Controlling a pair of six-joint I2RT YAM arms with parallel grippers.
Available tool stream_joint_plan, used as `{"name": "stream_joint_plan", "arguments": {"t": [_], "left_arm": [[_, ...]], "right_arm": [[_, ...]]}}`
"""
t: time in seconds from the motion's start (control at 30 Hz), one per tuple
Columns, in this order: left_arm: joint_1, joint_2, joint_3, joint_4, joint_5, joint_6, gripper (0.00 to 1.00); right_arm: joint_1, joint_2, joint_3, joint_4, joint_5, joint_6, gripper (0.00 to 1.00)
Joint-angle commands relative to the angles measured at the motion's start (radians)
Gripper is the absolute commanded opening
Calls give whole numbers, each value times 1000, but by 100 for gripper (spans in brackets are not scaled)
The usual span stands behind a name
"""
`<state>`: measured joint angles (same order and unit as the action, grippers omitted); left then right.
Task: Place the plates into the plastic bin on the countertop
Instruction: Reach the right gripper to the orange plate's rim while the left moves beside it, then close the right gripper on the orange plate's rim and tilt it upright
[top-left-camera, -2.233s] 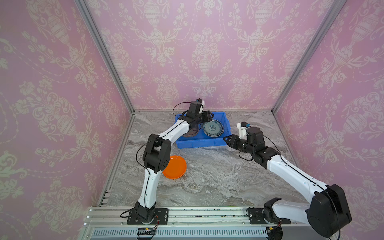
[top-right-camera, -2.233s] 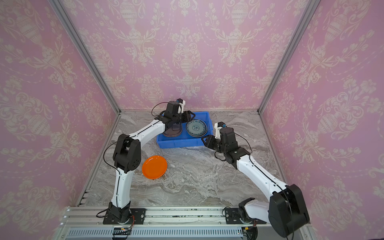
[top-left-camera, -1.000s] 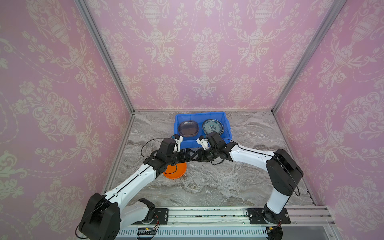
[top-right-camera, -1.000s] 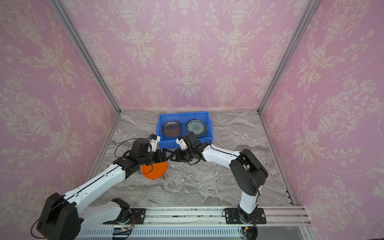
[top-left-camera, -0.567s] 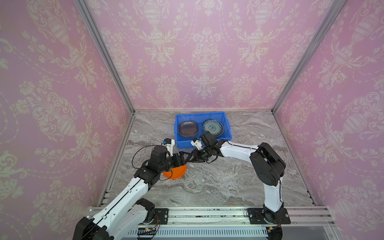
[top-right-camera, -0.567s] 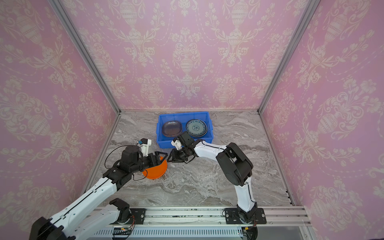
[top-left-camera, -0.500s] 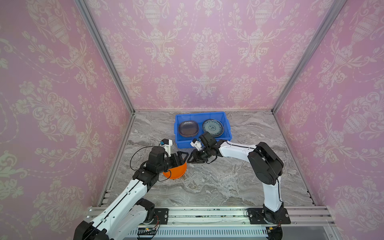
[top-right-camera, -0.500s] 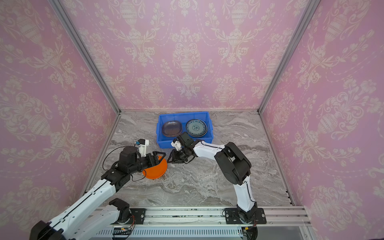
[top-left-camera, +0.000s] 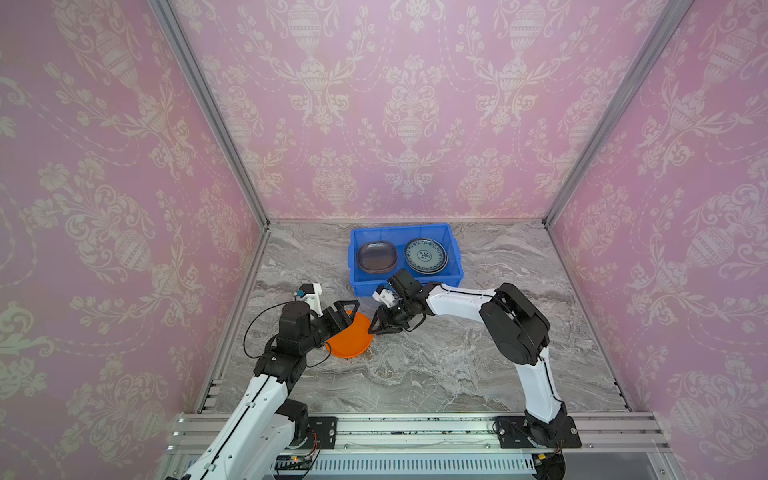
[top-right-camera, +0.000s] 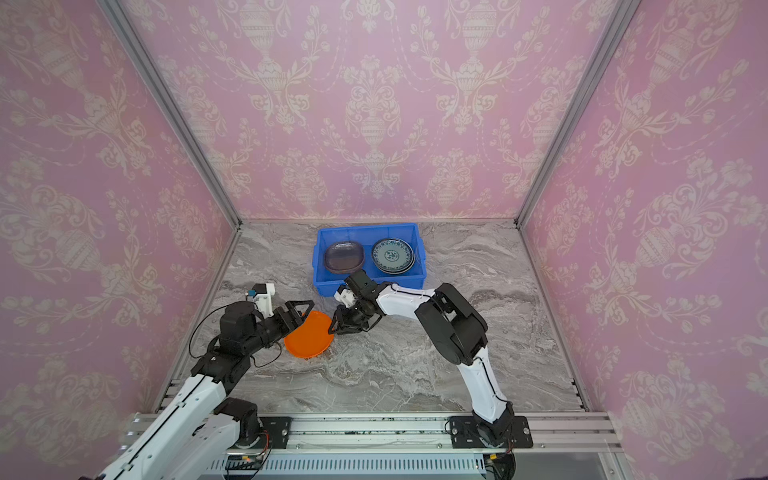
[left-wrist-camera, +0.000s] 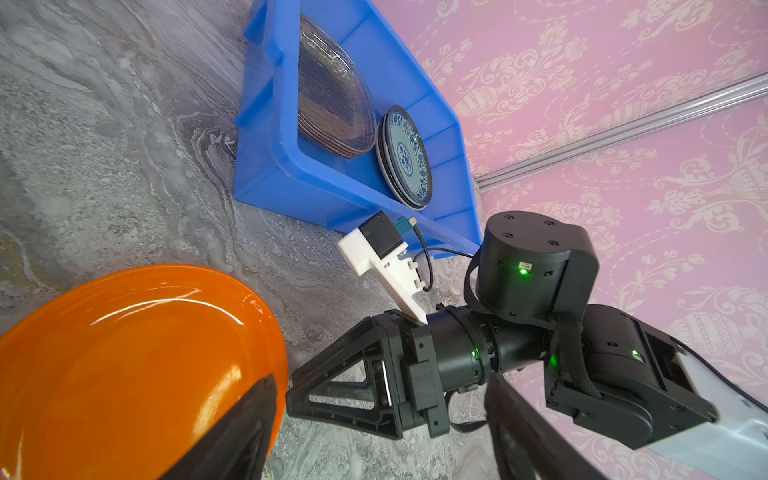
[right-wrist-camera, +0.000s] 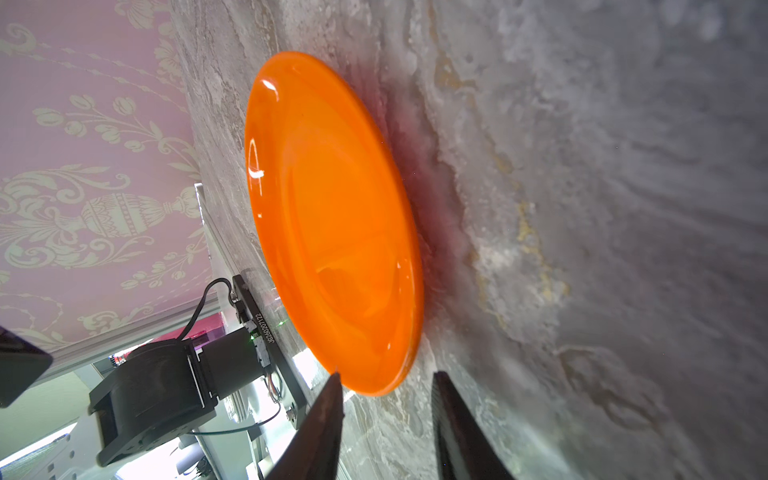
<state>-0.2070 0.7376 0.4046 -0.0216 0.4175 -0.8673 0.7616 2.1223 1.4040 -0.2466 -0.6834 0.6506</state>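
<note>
Orange glossy round plate (top-left-camera: 351, 340), lower centre, lies flat on the marble desk (top-left-camera: 436, 365): wide-open left gripper (top-left-camera: 338, 318) hovers above it as the open-jawed right gripper (top-left-camera: 372, 330) seemingly goes to pinch its rim.

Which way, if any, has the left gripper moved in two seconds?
Yes. From over the blue bin the left gripper came toward the front rail, to the orange plate.

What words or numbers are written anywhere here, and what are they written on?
"JG" followed by digits too small to read for sure: white print on a black bar on the left arm, in the right wrist view.
No writing shows on the orange plate, the blue bin or the walls.
</note>
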Motion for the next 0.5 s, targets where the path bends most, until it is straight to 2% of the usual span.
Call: {"name": "stream_joint_plan", "arguments": {"t": [0.0,0.47], "left_arm": [[10,3,-11,29,20,-16,81],[13,23,-30,57,23,-12,81]], "right_arm": [[1,29,36,-29,-8,-13,38],[1,91,82,-40,-13,-5,30]]}}
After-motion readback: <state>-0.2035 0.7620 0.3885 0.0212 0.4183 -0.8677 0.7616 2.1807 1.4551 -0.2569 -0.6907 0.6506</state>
